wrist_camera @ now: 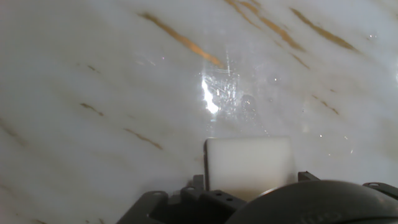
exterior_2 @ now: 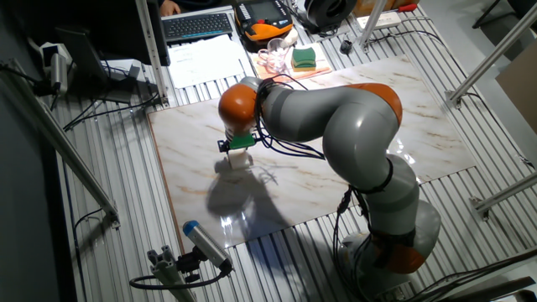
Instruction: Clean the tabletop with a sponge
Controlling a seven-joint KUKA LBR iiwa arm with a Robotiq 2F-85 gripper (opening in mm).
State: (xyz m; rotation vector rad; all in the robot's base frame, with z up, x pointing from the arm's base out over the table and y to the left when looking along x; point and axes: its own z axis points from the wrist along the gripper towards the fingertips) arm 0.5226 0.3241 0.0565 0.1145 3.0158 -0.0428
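1. Ribbed grey metal surface (exterior_2: pixel 101 210) carries the tabletop (exterior_2: pixel 377 92), a glossy marble slab with brown veins, and the arm (exterior_2: pixel 352 126) bends over the slab.
2. Only the fixed view shows the whole scene: the gripper (exterior_2: pixel 239 155) points down at the slab, and the sponge (exterior_2: pixel 238 158) sits at its tip, touching the marble.
3. Only the hand view shows the contact closely: the sponge (wrist_camera: pixel 250 167) is a plain cream block directly in front of the jaws, lying on the tabletop (wrist_camera: pixel 93 74), with a wet, shiny patch (wrist_camera: pixel 224 93) just beyond it.
4. The jaws stand well open, with the sponge between the fingers.
5. Far beyond the jaws, off the slab, a wooden board (exterior_2: pixel 294 67) carries a green-and-yellow sponge (exterior_2: pixel 304 58) and a clear glass object (exterior_2: pixel 273 59); whether this holds anything cannot be seen.
6. An orange device (exterior_2: pixel 267 21) beside a keyboard is cut off by the upper edge in the fixed view.
7. In the hand view the lower part is covered by the dark gripper body (wrist_camera: pixel 261 202), and the bottom of the sponge is hidden behind it.
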